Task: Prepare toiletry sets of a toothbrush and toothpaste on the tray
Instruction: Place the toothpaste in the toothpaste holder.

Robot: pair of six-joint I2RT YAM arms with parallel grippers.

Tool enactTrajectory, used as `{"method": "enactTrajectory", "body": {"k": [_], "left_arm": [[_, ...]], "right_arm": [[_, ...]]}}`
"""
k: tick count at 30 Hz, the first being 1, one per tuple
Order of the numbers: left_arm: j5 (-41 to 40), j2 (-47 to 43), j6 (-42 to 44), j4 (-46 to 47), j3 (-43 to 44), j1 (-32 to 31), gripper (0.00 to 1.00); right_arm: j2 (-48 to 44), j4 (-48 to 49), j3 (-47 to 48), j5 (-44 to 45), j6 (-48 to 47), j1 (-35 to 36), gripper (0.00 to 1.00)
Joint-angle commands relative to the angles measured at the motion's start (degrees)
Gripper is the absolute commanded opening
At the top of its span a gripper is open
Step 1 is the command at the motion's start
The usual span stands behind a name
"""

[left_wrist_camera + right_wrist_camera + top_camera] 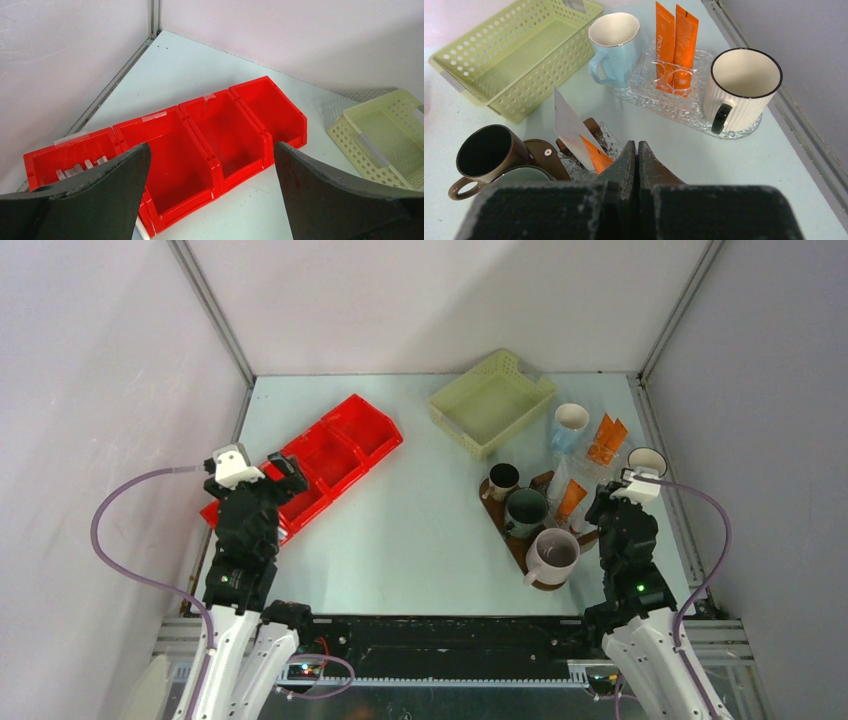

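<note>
The dark brown oval tray (517,545) lies right of centre and carries a small brown mug (503,480), a dark green mug (526,510) and a mauve-grey mug (553,555). A white tube (568,122) and an orange tube (596,152) of toothpaste lean by the brown mug (486,150). Two more orange tubes (675,40) stand in a glass dish (674,107). White toothbrush heads (82,167) show in the red bin's end compartment. My left gripper (210,150) is open over the red bin (200,145). My right gripper (637,146) is shut and empty, just right of the tray.
A pale yellow mesh basket (490,400) sits at the back. A light blue mug (616,42) and a white ribbed mug (741,87) flank the glass dish near the right wall. The red bin (320,465) lies diagonally at the left.
</note>
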Motion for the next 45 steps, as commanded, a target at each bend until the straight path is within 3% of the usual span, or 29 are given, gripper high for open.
{"method": "enactTrajectory", "body": {"k": [1, 31, 45], "left_arm": [[1.3, -0.7, -0.4, 2.0, -0.6, 0.9, 1.00], [1.9, -1.1, -0.5, 2.1, -0.9, 1.9, 1.00], [0.5, 1.6, -2.5, -0.7, 0.1, 1.9, 1.00]], "right_arm": [[1.2, 1.9, 0.8, -0.1, 1.2, -0.1, 0.00], [1.5, 1.1, 0.8, -1.9, 1.6, -0.2, 0.22], [-4.7, -1.2, 6.6, -1.4, -0.6, -0.2, 0.68]]}}
